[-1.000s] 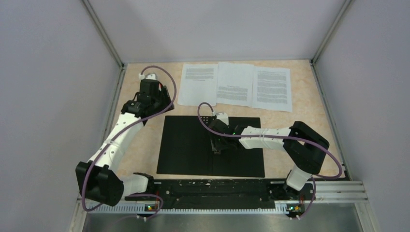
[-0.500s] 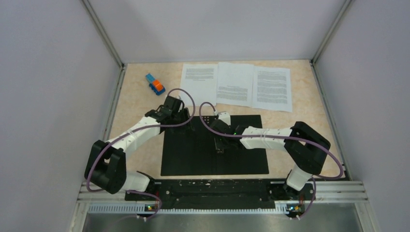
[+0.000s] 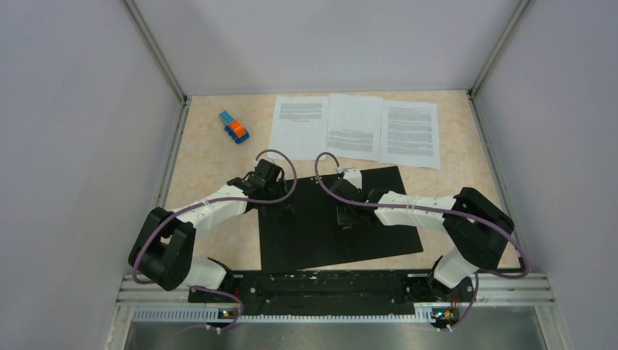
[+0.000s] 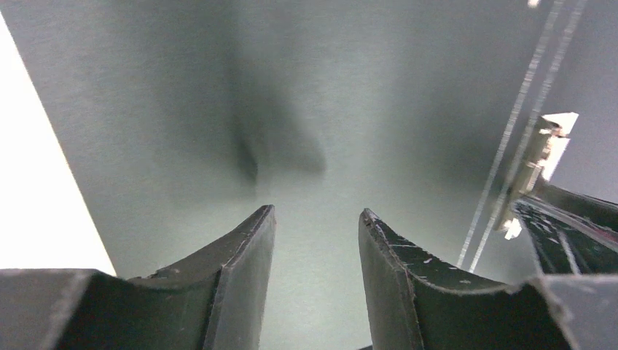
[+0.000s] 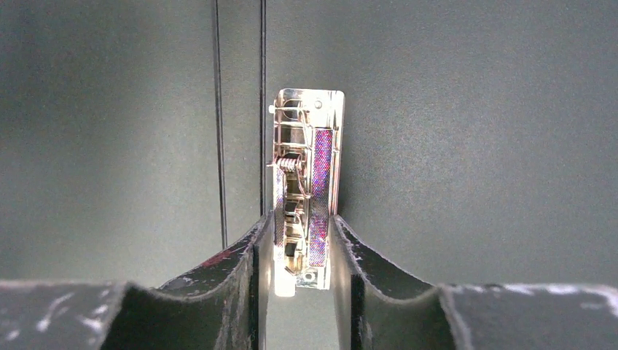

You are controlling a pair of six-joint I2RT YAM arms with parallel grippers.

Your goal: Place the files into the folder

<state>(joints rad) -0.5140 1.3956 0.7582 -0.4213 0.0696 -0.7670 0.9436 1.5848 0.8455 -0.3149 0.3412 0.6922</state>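
The folder lies open on the desk, black inside facing up. It sits right under both claws.

The right claw is pinched on the metal clip in the middle of the folder. One jaw touches each side of the clip's near end, and the rest of the clip sticks out past the tips.

The left claw is about half open and holds nothing. Only the black left page of the folder shows between its jaws. It is low over that page, but the pictures do not show if it touches. The metal clip is off to this claw's right.

The files are three white sheets with black print. They lie in a row on the desk, beyond both claws, and none is in the folder yet. A small blue and orange toy block lies beyond the left claw, a bit to its left.

The step in hand looks like getting the clip ready, so the job has hardly begun. Next, the right claw likely needs to lift the clip open while the folder is kept from sliding. Then the left claw would have to reach out to the nearest sheet and pick it up by an edge. Thin paper lying flat is hard to grab.
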